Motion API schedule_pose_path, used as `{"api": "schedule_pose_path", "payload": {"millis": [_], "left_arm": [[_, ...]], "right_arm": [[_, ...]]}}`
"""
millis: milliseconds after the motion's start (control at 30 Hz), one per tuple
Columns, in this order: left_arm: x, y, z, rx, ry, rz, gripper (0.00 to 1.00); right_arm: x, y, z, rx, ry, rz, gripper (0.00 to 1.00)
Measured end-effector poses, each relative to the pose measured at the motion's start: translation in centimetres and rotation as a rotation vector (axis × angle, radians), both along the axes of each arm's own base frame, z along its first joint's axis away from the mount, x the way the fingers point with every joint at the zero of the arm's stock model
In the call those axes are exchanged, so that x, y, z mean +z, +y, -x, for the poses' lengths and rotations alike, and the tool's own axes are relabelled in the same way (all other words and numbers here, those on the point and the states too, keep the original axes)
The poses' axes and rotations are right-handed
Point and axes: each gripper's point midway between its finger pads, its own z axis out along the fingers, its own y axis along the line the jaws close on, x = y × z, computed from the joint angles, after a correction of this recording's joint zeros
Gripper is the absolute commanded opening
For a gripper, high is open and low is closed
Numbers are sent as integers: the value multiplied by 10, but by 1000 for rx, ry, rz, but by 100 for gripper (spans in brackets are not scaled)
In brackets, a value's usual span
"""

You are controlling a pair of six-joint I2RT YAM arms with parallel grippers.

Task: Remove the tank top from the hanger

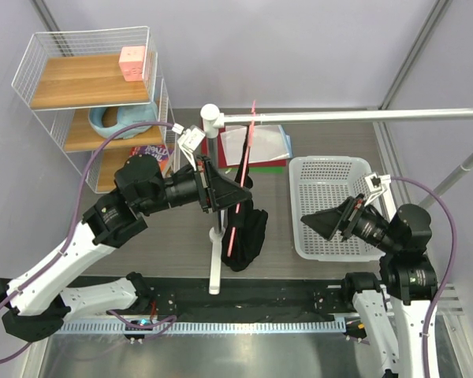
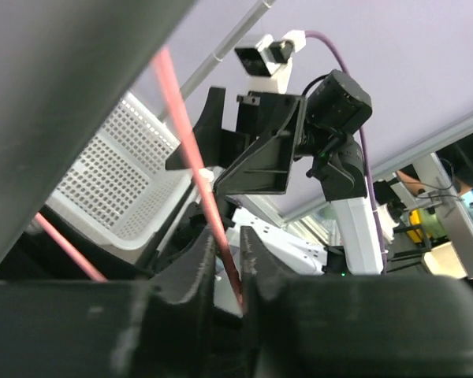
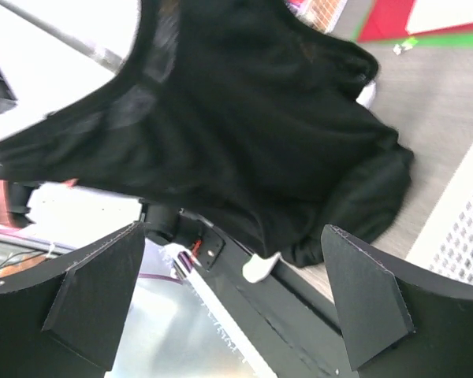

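The pink hanger (image 1: 248, 153) hangs from the white rail (image 1: 347, 116) with the black tank top (image 1: 248, 232) draped on it. The garment's lower part bunches on the table. My left gripper (image 1: 229, 193) reaches the hanger from the left. In the left wrist view its jaws (image 2: 227, 244) stand narrow around the pink hanger wire (image 2: 191, 150). My right gripper (image 1: 319, 223) hovers over the basket, pointing left at the garment, jaws wide apart. In the right wrist view the tank top (image 3: 244, 118) fills the top, beyond my right gripper (image 3: 232, 299), which holds nothing.
A white mesh basket (image 1: 331, 169) sits right of the garment, under the right arm. The rail's white pole (image 1: 214, 236) stands just left of the tank top. A wire shelf (image 1: 87, 79) with a pink box and a blue neck pillow is at the back left.
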Motion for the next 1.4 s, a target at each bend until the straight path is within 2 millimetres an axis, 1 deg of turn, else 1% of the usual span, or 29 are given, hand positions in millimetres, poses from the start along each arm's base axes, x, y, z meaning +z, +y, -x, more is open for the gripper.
{"api": "schedule_pose_path", "payload": {"millis": [33, 67, 167, 267, 333, 367, 433, 533, 633, 733, 800, 933, 1000, 1100, 1133, 1167, 1267, 1400], "left_arm": [[0, 0, 1, -1, 7, 0, 1], [0, 0, 0, 4, 15, 3, 0], [0, -1, -2, 16, 31, 8, 0], [0, -3, -2, 18, 47, 12, 0], [1, -5, -3, 21, 56, 14, 0], [3, -6, -3, 22, 57, 16, 0], [4, -7, -3, 22, 57, 19, 0], [4, -7, -4, 31, 59, 20, 0], [4, -6, -6, 42, 61, 20, 0], [5, -6, -7, 52, 65, 23, 0], [5, -5, -8, 60, 68, 25, 0], [5, -4, -10, 74, 71, 28, 0], [5, -4, -10, 80, 73, 28, 0], [4, -4, -11, 83, 75, 26, 0], [4, -4, -11, 84, 76, 25, 0], [4, -4, -11, 85, 77, 23, 0], [2, -4, -12, 90, 80, 19, 0], [1, -3, -12, 94, 83, 14, 0]], "right_arm": [[8, 1, -1, 9, -14, -3, 100], [16, 2, -2, 16, -25, -8, 100], [30, 5, -4, 44, -47, -32, 100], [39, 9, -6, 71, -44, -61, 98], [50, 11, -9, 83, -45, -81, 97], [59, 11, -10, 89, -53, -95, 96], [83, 14, -11, 106, -88, -140, 94], [111, 17, -9, 134, -133, -186, 94], [131, 25, -5, 193, -157, -227, 94], [136, 38, -2, 268, -143, -254, 93], [136, 51, 1, 325, -114, -273, 91], [132, 83, 17, 441, -73, -298, 83], [132, 95, 25, 471, -73, -305, 80], [136, 97, 19, 418, -91, -318, 74], [139, 96, 16, 393, -108, -331, 70], [143, 95, 14, 377, -120, -353, 63], [147, 94, 8, 346, -145, -422, 61], [135, 102, -5, 321, -112, -466, 60]]}}
